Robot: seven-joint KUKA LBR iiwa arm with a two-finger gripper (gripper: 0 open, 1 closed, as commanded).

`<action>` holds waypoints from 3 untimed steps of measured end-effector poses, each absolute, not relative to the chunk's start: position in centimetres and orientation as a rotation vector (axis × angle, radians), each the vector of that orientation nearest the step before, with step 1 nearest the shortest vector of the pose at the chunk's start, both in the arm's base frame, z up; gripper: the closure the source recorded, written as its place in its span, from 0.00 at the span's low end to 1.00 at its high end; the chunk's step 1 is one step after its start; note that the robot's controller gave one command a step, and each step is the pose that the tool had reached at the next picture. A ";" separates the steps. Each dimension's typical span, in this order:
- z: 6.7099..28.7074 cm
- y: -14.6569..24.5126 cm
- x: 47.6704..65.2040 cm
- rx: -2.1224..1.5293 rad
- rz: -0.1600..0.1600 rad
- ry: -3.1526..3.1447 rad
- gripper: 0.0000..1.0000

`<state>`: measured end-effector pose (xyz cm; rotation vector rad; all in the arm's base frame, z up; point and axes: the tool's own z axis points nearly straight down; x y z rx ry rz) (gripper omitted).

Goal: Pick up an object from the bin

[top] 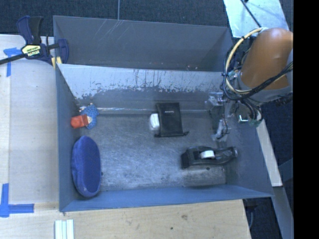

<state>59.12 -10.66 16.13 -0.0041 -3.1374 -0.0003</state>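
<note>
Since the gripper (221, 131) hangs just above the black tool with a white patch (208, 156) at the near right of the bin (149, 44), it's the handiest pick. Probably rigid, slick plastic and fairly light; I'd grab across its narrow body. Can't tell whether the gripper's open or closed.

The camera sits above the grey bin (149, 49) and looks down into it at a slight tilt. The far wall shows its whole inner face toward the top of the view, while the near wall along the bottom is seen almost edge-on. It stands far enough back to take in the whole bin, floor and all four walls, with a margin around it, and the arm (264, 54) comes in at the upper right.
</note>
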 end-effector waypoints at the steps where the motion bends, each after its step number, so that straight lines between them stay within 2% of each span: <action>1: 8.8 -6.1 48.3 0.200 -0.002 -3.124 0.00; 2: 8.9 -6.1 48.5 0.204 -0.001 -3.131 1.00; 3: 22.2 -7.9 48.3 0.308 -0.001 -3.122 1.00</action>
